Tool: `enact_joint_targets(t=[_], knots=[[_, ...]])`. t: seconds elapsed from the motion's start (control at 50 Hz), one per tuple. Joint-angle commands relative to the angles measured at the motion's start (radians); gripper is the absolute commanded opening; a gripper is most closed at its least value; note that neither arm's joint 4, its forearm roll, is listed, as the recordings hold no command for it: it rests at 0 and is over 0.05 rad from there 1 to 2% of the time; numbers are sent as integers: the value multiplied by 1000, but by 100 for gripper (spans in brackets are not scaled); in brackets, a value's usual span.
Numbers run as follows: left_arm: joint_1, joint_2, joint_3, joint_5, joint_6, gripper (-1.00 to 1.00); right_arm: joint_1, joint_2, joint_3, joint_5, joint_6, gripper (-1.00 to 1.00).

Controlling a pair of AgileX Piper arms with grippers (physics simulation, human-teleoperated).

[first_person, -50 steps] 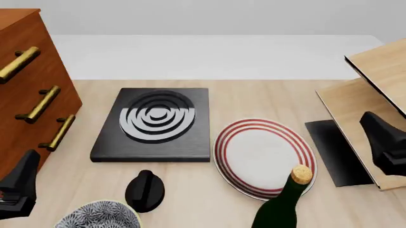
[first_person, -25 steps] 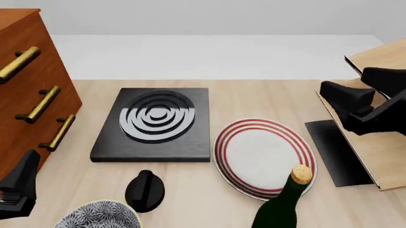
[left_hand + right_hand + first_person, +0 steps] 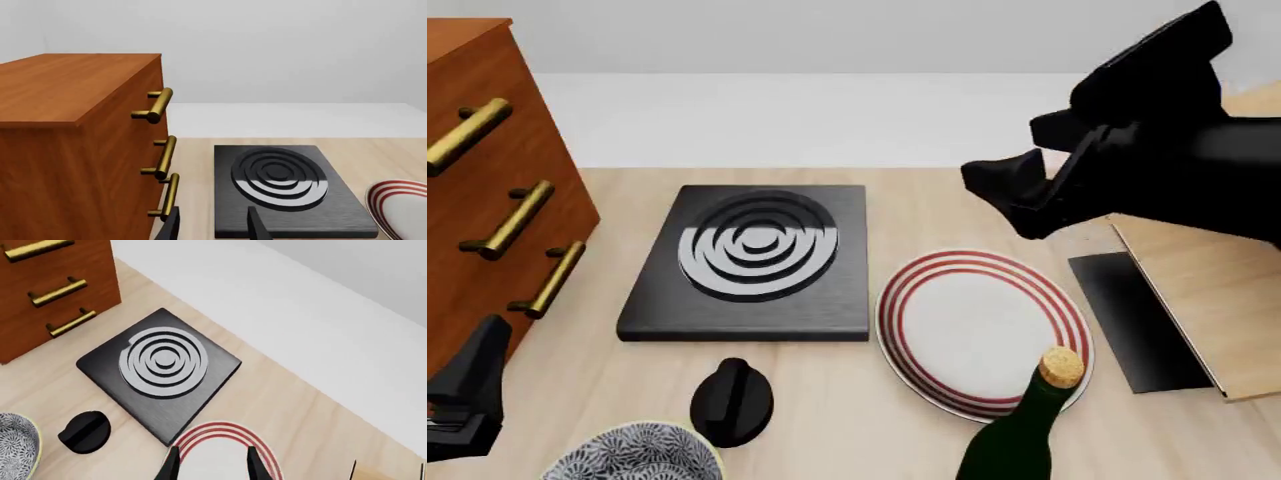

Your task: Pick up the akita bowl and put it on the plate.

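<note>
Risen and swung in over the white red-ringed plate point(image 3: 982, 330) since a second ago: right gripper point(image 3: 211, 463), jaws parted, empty. Patterned black-and-white akita bowl point(image 3: 634, 453) untouched at near edge, beside idle left gripper point(image 3: 212, 226), likewise spread. Reach barely begun.

Right arm point(image 3: 1148, 150) raised, jaws parted.

Pale wood tabletop point(image 3: 934, 215) under even, soft light. Red-brown drawer cabinet point(image 3: 481, 190) with three brass bar handles point(image 3: 507, 220) just beyond left gripper. Light wooden shelf unit point(image 3: 1214, 320) below right gripper. Plain white-grey wall point(image 3: 827, 35) and pale floor strip point(image 3: 827, 120) beyond far table edge.
</note>
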Motion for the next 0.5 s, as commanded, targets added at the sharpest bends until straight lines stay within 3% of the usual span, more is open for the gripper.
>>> enact_joint_targets(t=[0.02,0.5], knots=[[0,0,0,0,0,100,110,158,-98,39,-25,100],[0,0,0,0,0,100,332,363,-243,127,-55,100]])
